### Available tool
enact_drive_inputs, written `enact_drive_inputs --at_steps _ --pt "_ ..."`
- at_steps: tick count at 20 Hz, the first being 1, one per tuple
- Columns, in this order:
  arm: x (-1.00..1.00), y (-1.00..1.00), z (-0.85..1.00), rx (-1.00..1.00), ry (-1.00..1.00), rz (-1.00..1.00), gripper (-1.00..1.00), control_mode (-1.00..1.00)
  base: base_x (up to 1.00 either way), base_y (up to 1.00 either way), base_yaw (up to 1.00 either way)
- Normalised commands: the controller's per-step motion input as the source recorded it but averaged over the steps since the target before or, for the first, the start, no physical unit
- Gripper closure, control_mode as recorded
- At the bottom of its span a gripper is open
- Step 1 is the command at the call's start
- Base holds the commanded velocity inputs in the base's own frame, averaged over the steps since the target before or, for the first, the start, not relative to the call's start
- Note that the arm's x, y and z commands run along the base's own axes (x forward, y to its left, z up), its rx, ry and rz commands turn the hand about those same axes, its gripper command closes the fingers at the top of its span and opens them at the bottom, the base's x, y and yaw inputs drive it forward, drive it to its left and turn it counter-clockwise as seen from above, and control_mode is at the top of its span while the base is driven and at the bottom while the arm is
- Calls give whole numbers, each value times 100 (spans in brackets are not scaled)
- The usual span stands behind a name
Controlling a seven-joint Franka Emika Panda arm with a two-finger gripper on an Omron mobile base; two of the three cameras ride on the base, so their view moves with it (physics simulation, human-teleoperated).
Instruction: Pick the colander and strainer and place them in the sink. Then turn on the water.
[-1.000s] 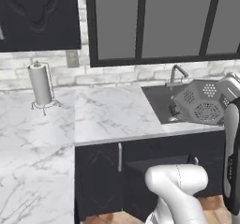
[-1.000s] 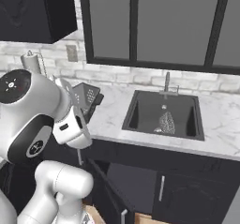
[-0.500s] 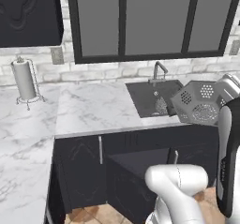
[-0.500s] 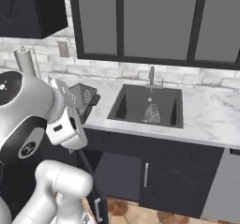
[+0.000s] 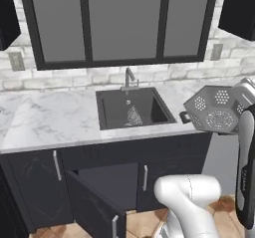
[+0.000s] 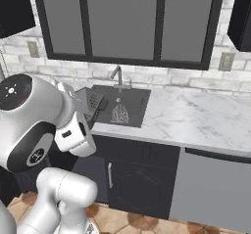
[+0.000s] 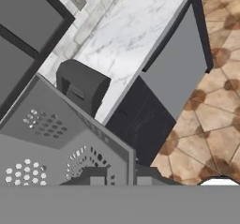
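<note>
The dark-grey faceted colander [image 5: 214,110] hangs in the air right of the sink [image 5: 112,110], above the counter's front edge. My gripper [image 7: 120,180] is shut on its rim, and the perforated walls [image 7: 56,143] spread across the left of the hand view. From the right base view, the colander [image 6: 93,100] sits just beside my arm, left of the basin [image 6: 132,97]. The speckled mesh strainer [image 5: 133,116] lies inside the sink near the drain, seen again as the strainer [image 6: 119,114]. A gooseneck faucet [image 5: 128,76] stands at the rear edge, and no blue stream shows at its spout.
A lower cabinet door [image 5: 92,202] below the sink stands swung open toward me. White marble counter [image 6: 196,115] runs right of the basin, above a grey appliance panel [image 6: 211,189]. Dark-framed window panes [image 5: 122,23] sit behind the faucet.
The whole scene has slid left in both base views: the base has driven right, bringing the sink toward the middle. The colander stays in my gripper.
</note>
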Motion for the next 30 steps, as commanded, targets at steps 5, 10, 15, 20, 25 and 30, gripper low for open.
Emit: enact_drive_inputs --at_steps 5,10,15,20,25,30 --pt "0 0 0 0 0 0 100 100 4 -11 -1" --pt "0 0 0 0 0 0 100 100 16 -5 -2" --pt "0 0 0 0 0 0 100 100 44 -55 -2" --pt "0 0 0 0 0 0 100 100 92 -17 -6" --pt "0 0 0 0 0 0 100 100 100 43 -7" --pt "0 0 0 0 0 0 100 100 97 81 -7"
